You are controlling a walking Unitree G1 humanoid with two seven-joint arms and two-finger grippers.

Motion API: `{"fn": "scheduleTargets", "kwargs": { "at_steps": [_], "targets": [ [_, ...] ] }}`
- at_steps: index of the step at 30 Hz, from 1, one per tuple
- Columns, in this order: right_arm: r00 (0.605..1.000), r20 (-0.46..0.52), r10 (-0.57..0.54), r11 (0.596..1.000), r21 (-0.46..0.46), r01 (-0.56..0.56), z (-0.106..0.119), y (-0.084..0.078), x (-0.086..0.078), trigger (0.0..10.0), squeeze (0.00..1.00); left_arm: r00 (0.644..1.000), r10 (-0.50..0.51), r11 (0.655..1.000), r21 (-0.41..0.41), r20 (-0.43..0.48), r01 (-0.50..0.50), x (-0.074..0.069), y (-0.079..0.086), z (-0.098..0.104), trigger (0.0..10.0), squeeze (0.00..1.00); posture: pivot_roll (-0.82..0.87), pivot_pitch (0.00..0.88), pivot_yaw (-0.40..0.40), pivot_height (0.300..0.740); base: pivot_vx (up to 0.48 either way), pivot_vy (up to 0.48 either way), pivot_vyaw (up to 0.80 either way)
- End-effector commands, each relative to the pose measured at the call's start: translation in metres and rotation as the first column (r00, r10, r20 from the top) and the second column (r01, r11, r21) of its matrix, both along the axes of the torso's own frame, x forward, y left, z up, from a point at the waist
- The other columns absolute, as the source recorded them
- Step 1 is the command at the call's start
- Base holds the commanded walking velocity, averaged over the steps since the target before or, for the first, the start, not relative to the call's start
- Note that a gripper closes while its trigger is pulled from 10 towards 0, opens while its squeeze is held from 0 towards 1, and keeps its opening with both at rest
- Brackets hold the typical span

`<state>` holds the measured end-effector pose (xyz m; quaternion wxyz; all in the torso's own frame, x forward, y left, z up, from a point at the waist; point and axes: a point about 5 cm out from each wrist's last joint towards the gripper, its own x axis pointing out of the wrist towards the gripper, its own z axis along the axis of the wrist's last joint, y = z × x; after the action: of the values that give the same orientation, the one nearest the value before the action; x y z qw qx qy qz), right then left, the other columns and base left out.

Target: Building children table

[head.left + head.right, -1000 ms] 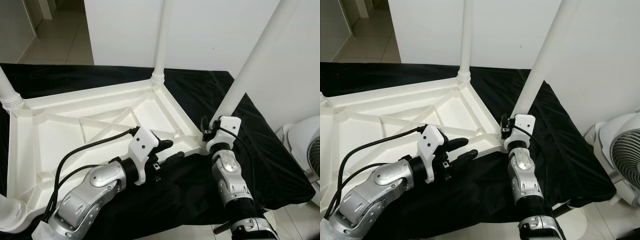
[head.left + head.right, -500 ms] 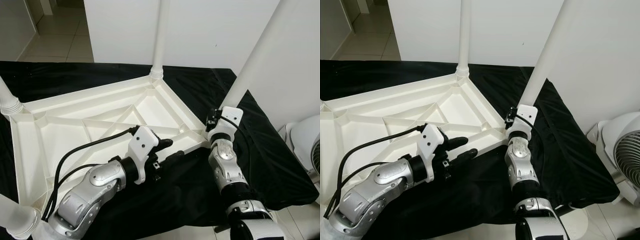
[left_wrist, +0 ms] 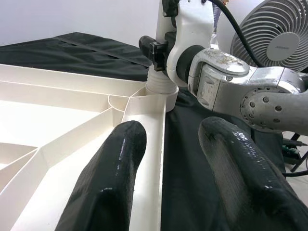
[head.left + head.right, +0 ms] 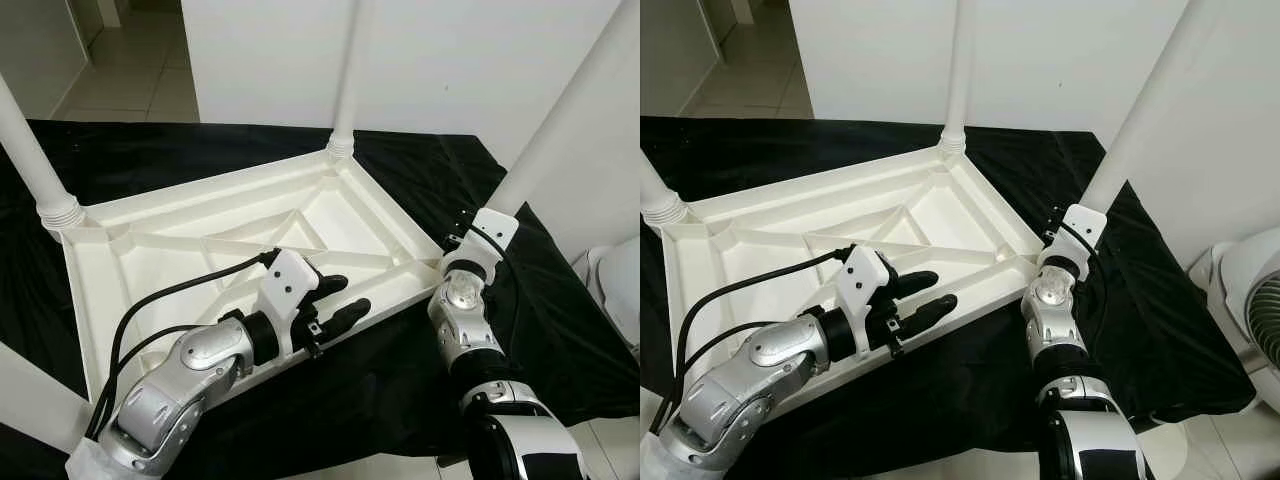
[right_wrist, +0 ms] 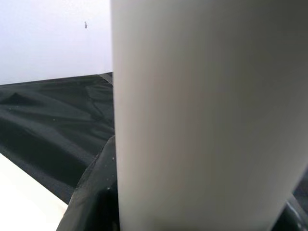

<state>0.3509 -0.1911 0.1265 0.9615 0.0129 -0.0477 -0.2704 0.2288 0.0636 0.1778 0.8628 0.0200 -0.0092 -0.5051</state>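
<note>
The left gripper [image 4: 340,300] has its two black fingers [image 3: 108,178] spread apart, straddling the near rim of the upturned white plastic children's table [image 4: 220,225]: one finger lies over the ribbed underside, the other over the black cloth [image 4: 400,380] just outside the rim. Whether either finger touches the plastic cannot be told.

The right gripper [image 4: 462,240] sits at the near right corner of the table, at the foot of the white table leg [image 4: 560,110] that rises from the round socket there. Its fingers are hidden behind the wrist housing in the head views. In the right wrist view the leg [image 5: 202,115] stands very close before the camera, so whether the gripper is clamped on it cannot be told.

The table lies upside down on the black cloth, its ribbed underside facing up. A second leg [image 4: 350,70] stands upright in the far corner, a third [image 4: 30,140] in the far left corner, and a fourth [image 4: 30,395] at the near left. A white fan [image 3: 274,36] stands off to the robot's right, beyond the cloth. A tiled floor [image 4: 130,70] lies behind, at far left.
</note>
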Motion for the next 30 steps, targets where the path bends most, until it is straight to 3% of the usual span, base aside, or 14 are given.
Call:
{"fn": "scheduleTargets", "kwargs": {
  "at_steps": [1, 6, 7, 9, 14, 25, 26, 27, 28, 29, 30],
  "targets": [
    [0.981, -0.189, -0.04, 0.999, 0.014, 0.044, -0.046, -0.012, -0.019, 10.0, 0.0, 0.998, -0.063, 0.998, 0.004, -0.009, 0.063, -0.003, -0.003, -0.001, 10.0, 0.0, 0.12, 0.039, -0.042, 0.74, 0.0, 0.0, 0.0],
    [0.987, -0.161, -0.026, 0.999, 0.019, 0.029, -0.043, -0.01, -0.017, 10.0, 0.0, 0.998, -0.063, 0.998, 0.004, -0.009, 0.063, -0.003, -0.003, -0.001, 10.0, 0.0, 0.12, 0.039, -0.042, 0.74, 0.0, 0.0, 0.0],
    [0.99, -0.142, -0.016, 1.0, 0.025, 0.019, -0.042, -0.009, -0.016, 10.0, 0.98, 0.998, -0.064, 0.998, 0.004, -0.009, 0.064, -0.003, -0.003, -0.001, 10.0, 0.0, 0.12, 0.038, -0.043, 0.74, 0.0, 0.0, 0.0],
    [0.994, -0.11, 0.003, 0.999, 0.037, 0.001, -0.039, -0.008, -0.016, 10.0, 1.0, 0.998, -0.064, 0.998, 0.003, -0.009, 0.064, -0.003, -0.003, -0.001, 10.0, 0.0, 0.12, 0.038, -0.044, 0.74, 0.0, 0.0, 0.0],
    [0.998, -0.032, 0.05, 0.998, 0.044, -0.048, -0.031, -0.005, -0.015, 10.0, 1.0, 0.998, -0.066, 0.998, 0.0, -0.009, 0.066, -0.003, -0.004, -0.001, 10.0, 0.0, 0.12, 0.037, -0.047, 0.74, 0.0, 0.0, 0.0],
    [0.986, 0.023, 0.163, 0.987, 0.013, -0.163, -0.021, -0.004, -0.009, 10.0, 1.0, 0.998, -0.058, 0.998, 0.002, -0.013, 0.058, -0.001, -0.01, -0.004, 10.0, 0.0, 0.11, 0.034, -0.051, 0.74, 0.0, 0.0, 0.0],
    [0.978, 0.037, 0.204, 0.979, 0.011, -0.204, -0.019, -0.004, -0.008, 10.0, 0.91, 0.999, -0.051, 0.999, 0.003, -0.018, 0.051, 0.0, -0.012, -0.006, 10.0, 0.0, 0.11, 0.033, -0.052, 0.74, 0.0, 0.0, 0.0],
    [0.978, 0.037, 0.204, 0.979, 0.011, -0.204, -0.019, -0.004, -0.008, 10.0, 0.91, 0.999, -0.051, 0.999, 0.003, -0.018, 0.051, 0.0, -0.012, -0.006, 10.0, 0.0, 0.11, 0.033, -0.052, 0.74, 0.0, 0.0, 0.0],
    [0.968, 0.051, 0.246, 0.969, -0.009, -0.246, -0.016, -0.004, -0.008, 10.0, 0.38, 0.999, -0.042, 0.999, 0.014, -0.025, 0.042, 0.0, -0.015, -0.009, 10.0, 0.0, 0.11, 0.034, -0.053, 0.74, 0.0, 0.0, 0.0],
    [0.961, 0.06, 0.271, 0.962, -0.024, -0.27, -0.014, -0.005, -0.008, 10.0, 0.13, 0.999, -0.036, 0.999, 0.021, -0.029, 0.037, 0.001, -0.017, -0.011, 10.0, 0.0, 0.11, 0.034, -0.053, 0.74, 0.0, 0.0, 0.0],
    [0.961, 0.06, 0.271, 0.962, -0.024, -0.27, -0.014, -0.005, -0.008, 10.0, 0.13, 0.999, -0.036, 0.999, 0.021, -0.029, 0.037, 0.001, -0.017, -0.011, 10.0, 0.0, 0.11, 0.034, -0.053, 0.74, 0.0, 0.0, 0.0]
  ]
}}
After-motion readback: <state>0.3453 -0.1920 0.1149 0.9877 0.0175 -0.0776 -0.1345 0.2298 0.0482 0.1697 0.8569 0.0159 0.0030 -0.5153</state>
